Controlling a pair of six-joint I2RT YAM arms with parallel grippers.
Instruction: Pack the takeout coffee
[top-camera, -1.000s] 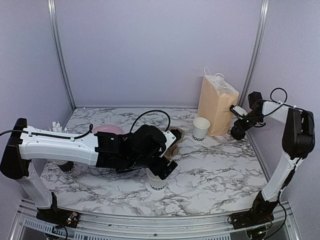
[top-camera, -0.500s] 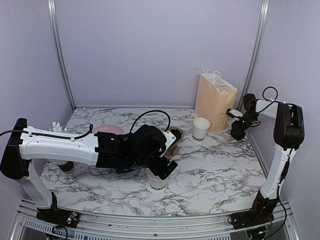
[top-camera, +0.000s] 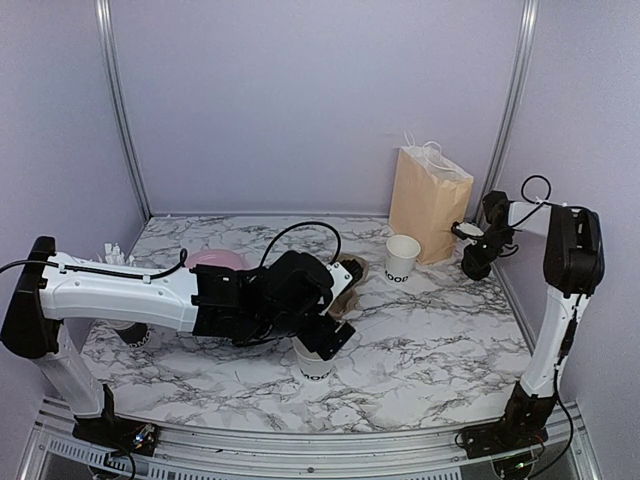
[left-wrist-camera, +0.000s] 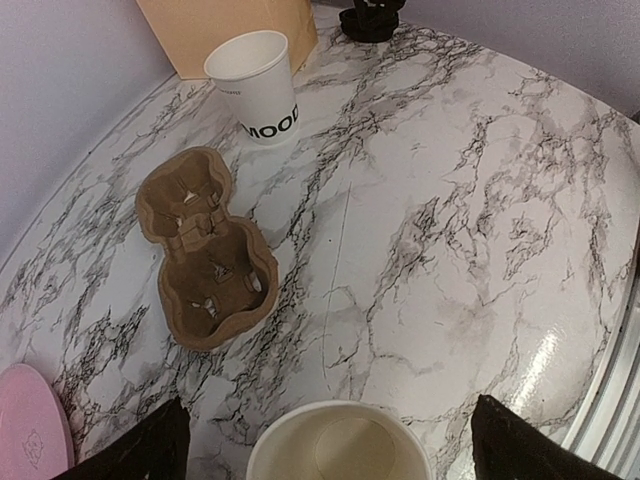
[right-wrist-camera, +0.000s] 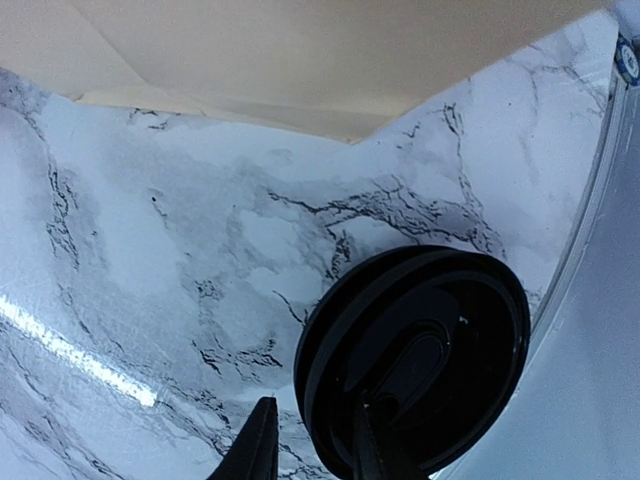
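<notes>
Two lidless white takeout coffee cups stand on the marble. One (top-camera: 314, 362) (left-wrist-camera: 340, 445) sits between the wide-open fingers of my left gripper (top-camera: 318, 350) (left-wrist-camera: 330, 450), which do not touch it. The other (top-camera: 402, 258) (left-wrist-camera: 255, 85) stands in front of the paper bag (top-camera: 430, 205). In the right wrist view, a round black lid (right-wrist-camera: 420, 360) lies tilted by the right wall. My right gripper (top-camera: 470, 240) (right-wrist-camera: 310, 425) straddles its rim. One finger lies over the lid, and the other stands a little off the rim with marble showing between.
A brown pulp cup tray (top-camera: 345, 290) (left-wrist-camera: 205, 250) lies between the two cups. A pink disc (top-camera: 215, 260) and white straws (top-camera: 115, 252) lie at the left behind my left arm. The bag (right-wrist-camera: 300, 60) and the right wall rail (right-wrist-camera: 600, 200) close in round the right gripper.
My right gripper has come down beside the bag's right side and its jaws have narrowed round the lid's rim. The bag has shifted slightly left. The left arm and both cups are unmoved.
</notes>
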